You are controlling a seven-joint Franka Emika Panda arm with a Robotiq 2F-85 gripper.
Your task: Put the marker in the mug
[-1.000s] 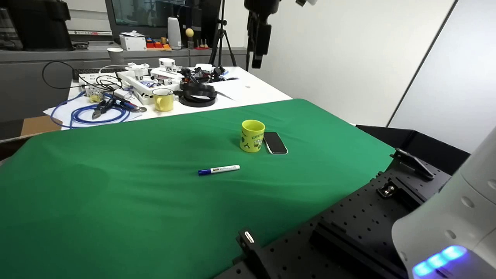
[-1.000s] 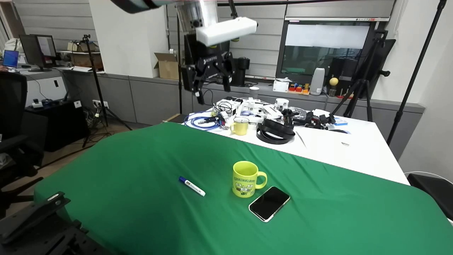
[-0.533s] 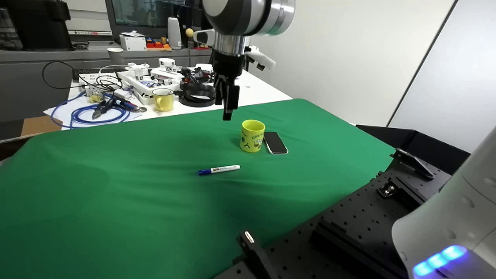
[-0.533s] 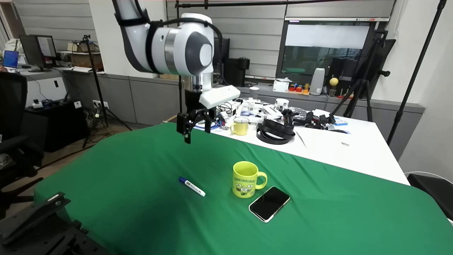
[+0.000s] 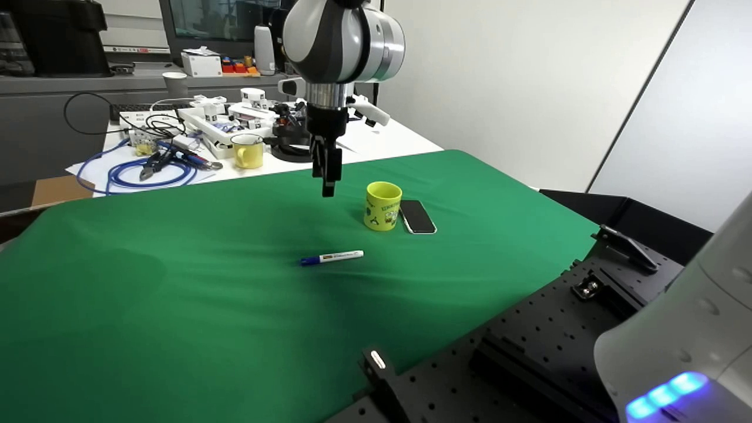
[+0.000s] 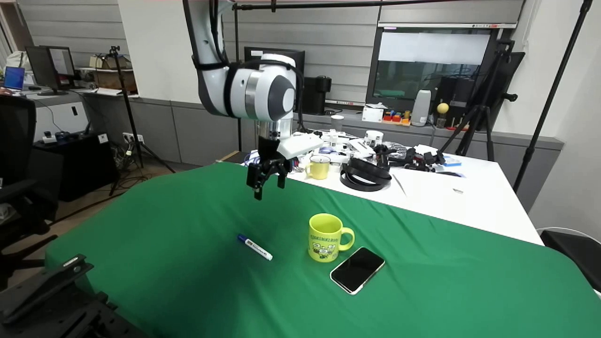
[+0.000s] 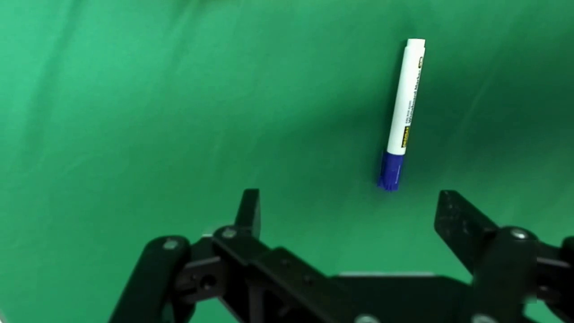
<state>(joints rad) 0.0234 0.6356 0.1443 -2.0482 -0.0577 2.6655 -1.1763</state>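
The marker (image 5: 332, 257) lies flat on the green cloth. It has a white body and a dark blue cap. In an exterior view (image 6: 254, 247) it lies left of the mug. The yellow-green mug (image 5: 382, 207) stands upright, with its handle visible in an exterior view (image 6: 325, 237); it is out of the wrist view. My gripper (image 5: 323, 185) is open and empty, above the cloth, pointing down, farther back than the marker; it also shows in an exterior view (image 6: 270, 192). In the wrist view the marker (image 7: 402, 112) lies ahead of the open fingers (image 7: 350, 192), cap nearest them.
A dark phone (image 5: 418, 217) lies beside the mug. A white table (image 6: 469, 202) behind the green cloth holds cables, tools, a pale yellow enamel cup (image 6: 319, 167) and black straps (image 6: 365, 174). A black perforated mounting plate (image 5: 529, 346) borders the cloth near the robot base.
My arm has come down from high above to lower over the cloth. In the last half second it has moved a little farther down and sideways. Marker, mug and phone have not moved.
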